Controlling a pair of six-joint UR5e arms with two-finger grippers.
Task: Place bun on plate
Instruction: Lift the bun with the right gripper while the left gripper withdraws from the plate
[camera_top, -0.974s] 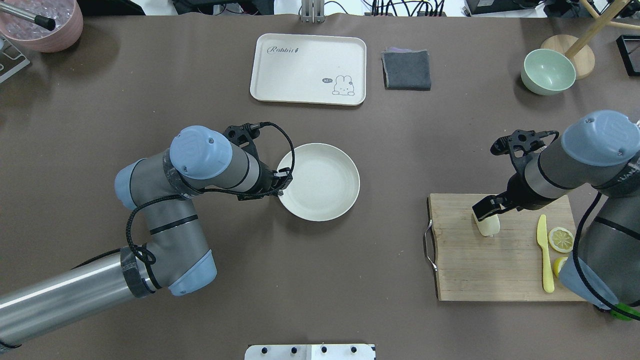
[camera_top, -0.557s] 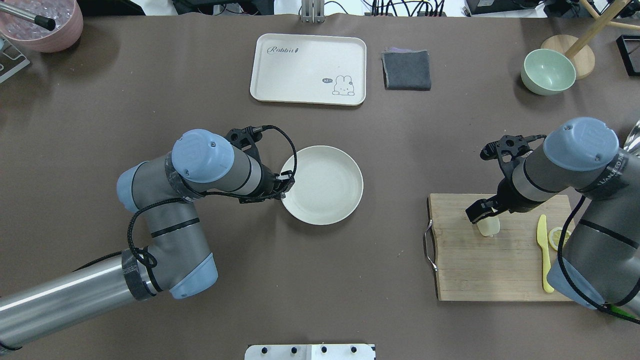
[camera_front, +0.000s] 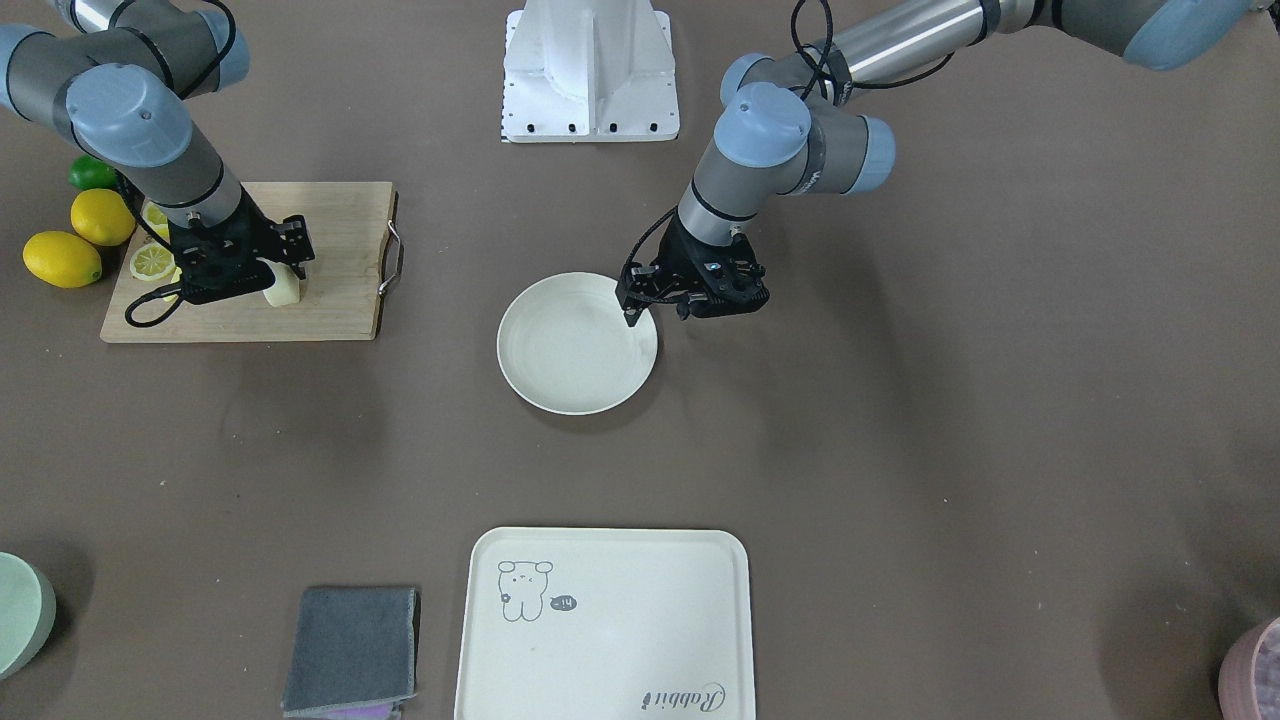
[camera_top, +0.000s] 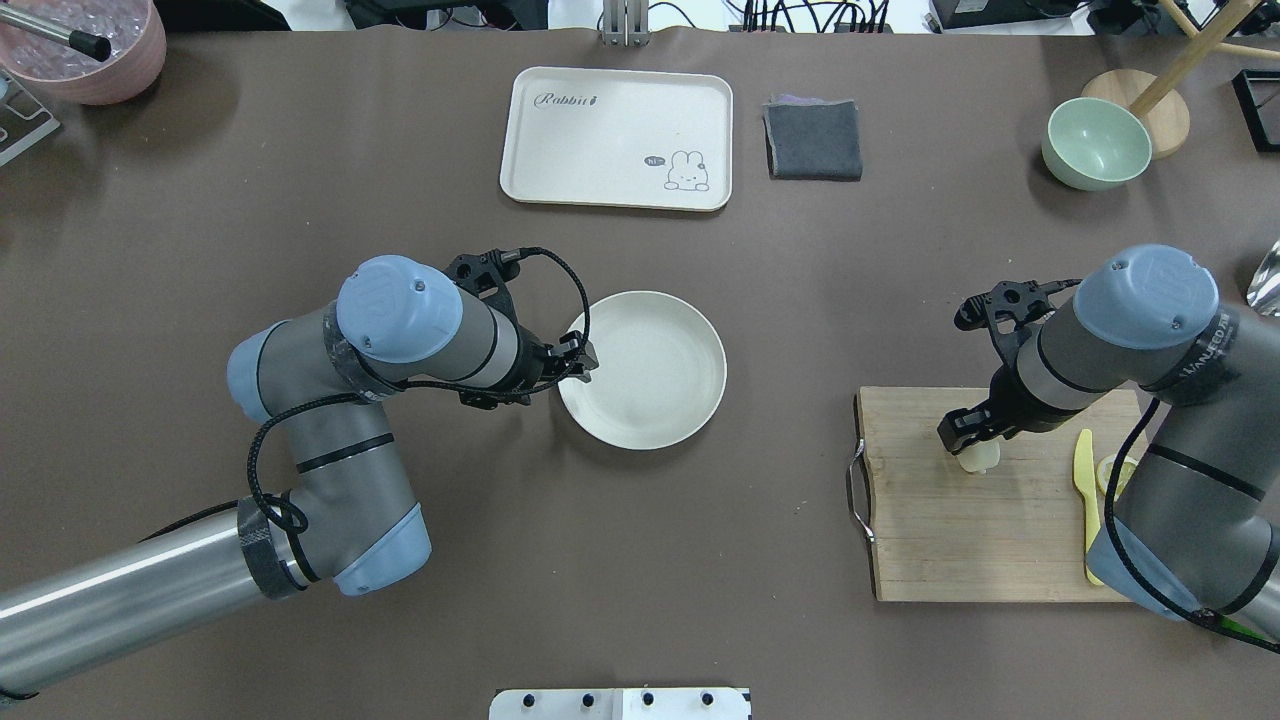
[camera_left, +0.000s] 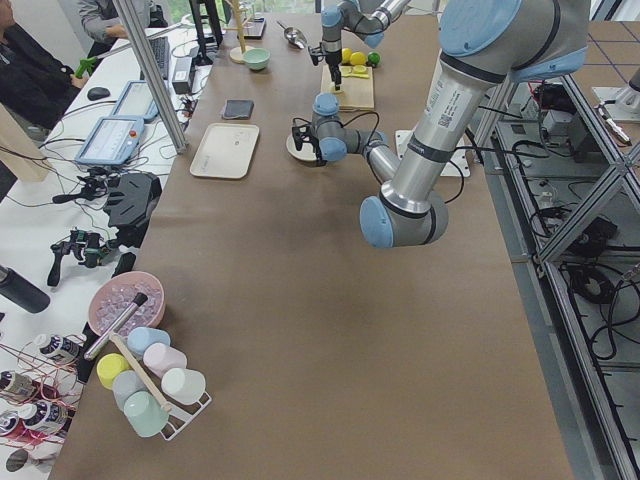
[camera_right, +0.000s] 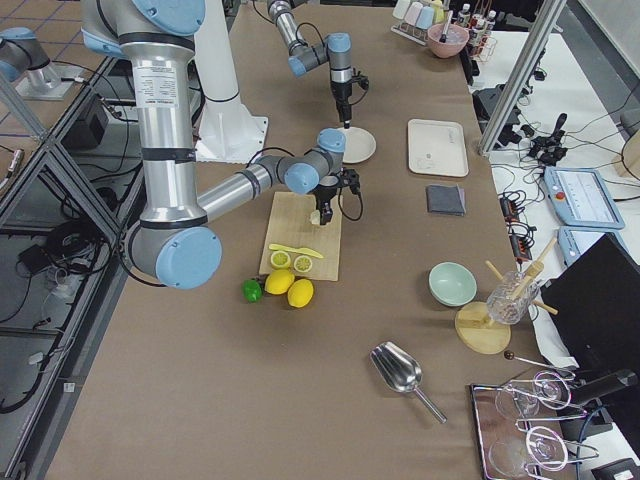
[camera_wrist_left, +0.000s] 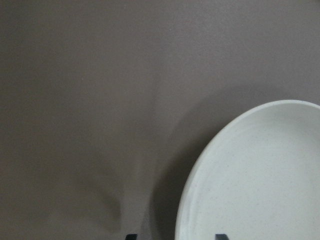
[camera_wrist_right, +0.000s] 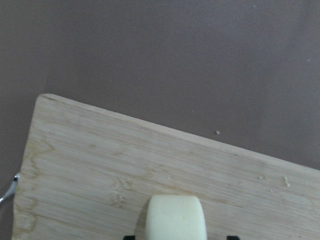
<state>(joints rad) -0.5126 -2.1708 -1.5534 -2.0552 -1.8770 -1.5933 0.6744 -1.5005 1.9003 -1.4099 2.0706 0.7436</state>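
Note:
The bun (camera_top: 980, 459) (camera_wrist_right: 176, 217), a small pale cream block, stands on the wooden cutting board (camera_top: 960, 540). My right gripper (camera_top: 966, 438) (camera_wrist_right: 180, 237) is open and straddles the bun, one fingertip on each side with a gap to both. The round off-white plate (camera_top: 660, 380) (camera_front: 570, 350) lies empty at the table's middle. At its left rim my left gripper (camera_top: 583, 365) (camera_front: 657, 314) is open, its fingertips on either side of the rim (camera_wrist_left: 200, 165).
A yellow knife (camera_top: 1085, 490), a lemon slice (camera_front: 153, 262), whole lemons (camera_front: 62, 258) and a lime sit at the board's right end. A cream tray (camera_top: 617, 138), grey cloth (camera_top: 813, 139) and green bowl (camera_top: 1096, 143) lie along the back.
My right gripper has come down over the bun, which now shows less from above. The plate has slid slightly right, and the left gripper has opened at its rim.

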